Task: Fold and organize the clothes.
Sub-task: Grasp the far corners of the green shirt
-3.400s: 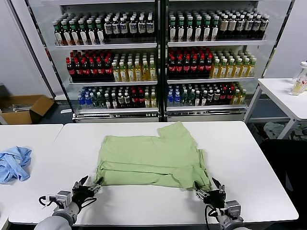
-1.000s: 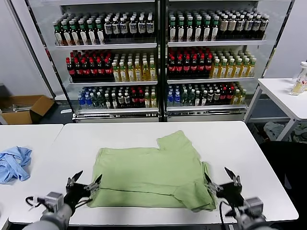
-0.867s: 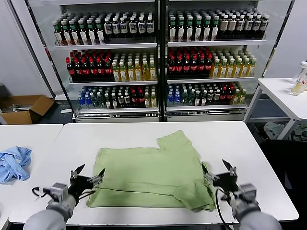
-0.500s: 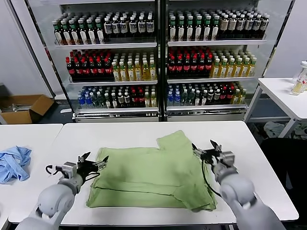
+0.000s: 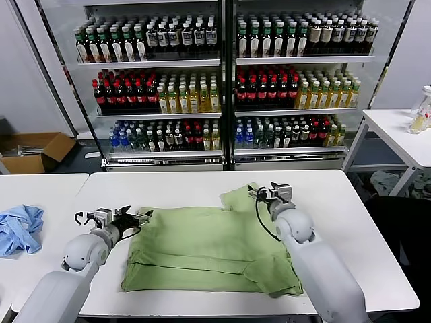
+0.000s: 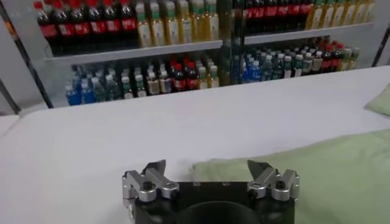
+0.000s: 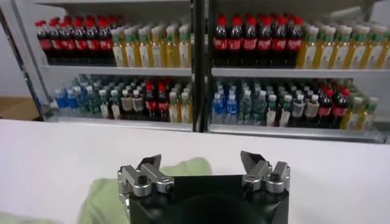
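Observation:
A light green shirt (image 5: 209, 245) lies partly folded and plain side up in the middle of the white table (image 5: 337, 202). One sleeve sticks out at its far right. My left gripper (image 5: 138, 217) is open and empty, low over the table at the shirt's far left corner; the left wrist view shows the gripper (image 6: 207, 165) with the shirt's edge (image 6: 317, 176) just ahead of it. My right gripper (image 5: 264, 192) is open and empty at the far sleeve; the right wrist view shows the gripper (image 7: 201, 159) with the sleeve (image 7: 106, 195) under it.
A crumpled blue cloth (image 5: 19, 229) lies on the neighbouring table at the left. Glass-fronted shelves of bottles (image 5: 222, 87) stand behind the table. A cardboard box (image 5: 34, 151) sits on the floor at the far left. A side table (image 5: 404, 134) stands at the right.
Both grippers have moved from the shirt's near corners to its far side, the left to the far left corner, the right to the sleeve. Both stayed open. The shirt has shifted toward the table's near edge.

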### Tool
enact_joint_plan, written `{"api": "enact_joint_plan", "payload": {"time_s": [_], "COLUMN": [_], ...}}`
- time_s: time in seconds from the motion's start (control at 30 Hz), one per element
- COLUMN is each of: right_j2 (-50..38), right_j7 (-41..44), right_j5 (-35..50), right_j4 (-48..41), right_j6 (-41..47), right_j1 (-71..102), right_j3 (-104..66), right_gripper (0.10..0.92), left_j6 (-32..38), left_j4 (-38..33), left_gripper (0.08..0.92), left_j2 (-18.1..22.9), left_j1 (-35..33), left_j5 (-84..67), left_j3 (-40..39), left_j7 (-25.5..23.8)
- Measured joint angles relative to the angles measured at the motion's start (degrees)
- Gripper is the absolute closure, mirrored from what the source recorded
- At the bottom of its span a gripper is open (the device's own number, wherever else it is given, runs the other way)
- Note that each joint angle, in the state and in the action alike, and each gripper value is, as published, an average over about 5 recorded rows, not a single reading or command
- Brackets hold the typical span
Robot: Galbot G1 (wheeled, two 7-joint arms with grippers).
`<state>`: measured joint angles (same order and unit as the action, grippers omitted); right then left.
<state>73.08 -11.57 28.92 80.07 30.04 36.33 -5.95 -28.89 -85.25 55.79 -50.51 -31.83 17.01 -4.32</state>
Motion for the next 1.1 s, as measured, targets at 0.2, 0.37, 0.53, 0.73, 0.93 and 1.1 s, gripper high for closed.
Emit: {"api": "enact_joint_plan", "payload": {"time_s": [0.2, 0.37, 0.53, 0.73, 0.93, 1.1], "right_j2": [2.62, 4.29, 5.74, 7.51, 8.95, 9.83], "right_j7": [0.41, 0.69, 1.28, 1.92, 2.38, 2.66], "right_j5": [-1.11, -1.97, -2.70, -3.67, -4.34, -4.63], "right_j4": [-6.74, -10.95, -14.56, -18.39, -21.45, -22.87], "right_j6": [-0.99, -1.88, -2.90, -4.15, -5.06, -5.63], "right_j1": [-3.15, -4.92, -6.31, -7.79, -8.52, -8.90], "right_j3": [0.71, 0.83, 0.96, 0.84, 0.41, 0.08], "right_gripper": [0.203, 0.203, 0.203, 0.203, 0.238, 0.370], "left_j6": [0.71, 0.91, 1.02, 1.31, 1.62, 1.90], "left_j4": [3.96, 5.83, 6.52, 7.03, 6.84, 6.52], "left_gripper": [0.177, 0.177, 0.177, 0.178, 0.285, 0.423], "left_j2": [0.42, 0.43, 0.43, 0.46, 0.65, 0.65], "left_j1": [2.42, 3.26, 3.39, 3.33, 2.85, 2.24], "left_j5": [-0.25, -0.23, 0.00, 0.20, 0.22, 0.13], "left_j3": [-0.70, -0.89, -1.09, -0.96, -0.80, -0.45], "left_j7": [-1.50, -2.40, -3.11, -3.75, -3.99, -4.27]}}
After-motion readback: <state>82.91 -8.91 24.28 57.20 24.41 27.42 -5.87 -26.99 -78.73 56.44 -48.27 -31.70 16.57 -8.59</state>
